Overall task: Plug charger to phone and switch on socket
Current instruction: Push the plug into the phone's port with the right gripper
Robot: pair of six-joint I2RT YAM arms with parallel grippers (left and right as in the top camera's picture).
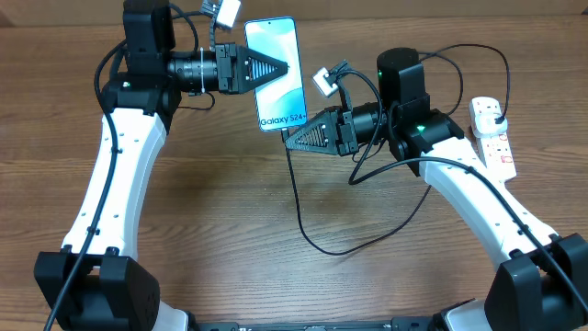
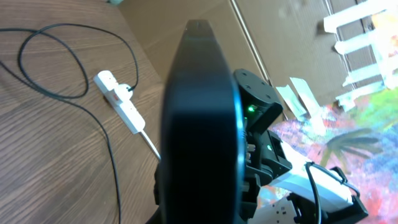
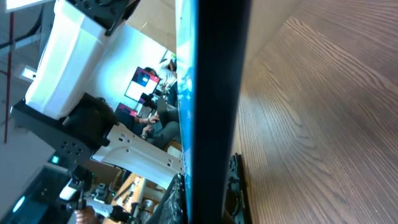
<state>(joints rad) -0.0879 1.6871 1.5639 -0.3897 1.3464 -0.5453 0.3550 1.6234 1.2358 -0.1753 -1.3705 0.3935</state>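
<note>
Left pincer (image 1: 283,68): clamped on the phone (image 1: 272,37), screen up.
Right pincer (image 1: 288,142): pressed together at phone's lower edge; contents unclear.
Arms: both elbowed inward.
Charger (image 1: 295,198): loops across wooden worktop (image 1: 220,230) to the socket (image 1: 498,142).

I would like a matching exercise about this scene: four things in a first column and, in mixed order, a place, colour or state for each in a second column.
Column one
1. phone
2. socket
3. charger
4. right gripper

Column two
A. white, at the far right
B. black, lies in a long loop
C. light blue screen facing up, gripped by the left gripper
D. shut, its tip at the phone's lower edge

Pairs: 1-C, 2-A, 3-B, 4-D
</note>
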